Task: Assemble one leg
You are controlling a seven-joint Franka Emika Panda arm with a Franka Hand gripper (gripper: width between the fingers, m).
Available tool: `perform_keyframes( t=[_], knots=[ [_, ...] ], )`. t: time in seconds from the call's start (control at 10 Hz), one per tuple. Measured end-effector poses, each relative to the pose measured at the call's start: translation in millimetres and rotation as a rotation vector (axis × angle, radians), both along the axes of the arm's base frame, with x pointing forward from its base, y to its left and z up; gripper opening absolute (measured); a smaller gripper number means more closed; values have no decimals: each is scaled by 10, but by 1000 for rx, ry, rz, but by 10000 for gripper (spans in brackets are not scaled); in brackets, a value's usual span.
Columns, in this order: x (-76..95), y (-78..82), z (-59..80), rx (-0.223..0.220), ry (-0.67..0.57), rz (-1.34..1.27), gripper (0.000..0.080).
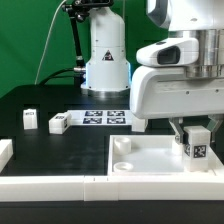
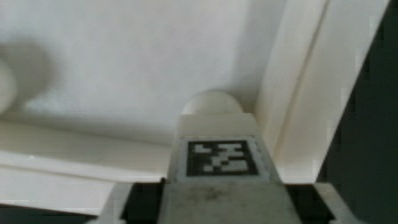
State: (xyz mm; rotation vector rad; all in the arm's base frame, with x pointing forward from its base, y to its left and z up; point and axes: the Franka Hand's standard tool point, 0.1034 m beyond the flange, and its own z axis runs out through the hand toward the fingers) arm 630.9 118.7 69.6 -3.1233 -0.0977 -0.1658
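My gripper (image 1: pixel 193 135) is shut on a leg (image 1: pixel 196 148), a small white post with a black-and-white tag, and holds it upright over the large white panel (image 1: pixel 150 155) at its corner on the exterior view's right. In the wrist view the held leg (image 2: pixel 222 150) points down at the panel (image 2: pixel 125 80), with its rounded tip at the corner socket next to the raised rim (image 2: pixel 311 80). A round corner socket (image 1: pixel 122 145) shows at the panel's other far corner. Three loose legs lie on the black table, two (image 1: pixel 59 123) by the marker board and another (image 1: pixel 29 119) further left.
The marker board (image 1: pixel 103 118) lies flat behind the panel. The robot base (image 1: pixel 105 60) stands at the back. A white L-shaped fence (image 1: pixel 40 182) runs along the table's near edge, with a white block (image 1: pixel 4 152) at the exterior view's left.
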Motion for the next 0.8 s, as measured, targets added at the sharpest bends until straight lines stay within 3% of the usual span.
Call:
perform_keyframes(
  t=[0.4,0.8],
  knots=[
    [-10,-4,-6,70,-12,-556,291],
    [-24,-231,-4,36,-24,-807,301]
  ],
)
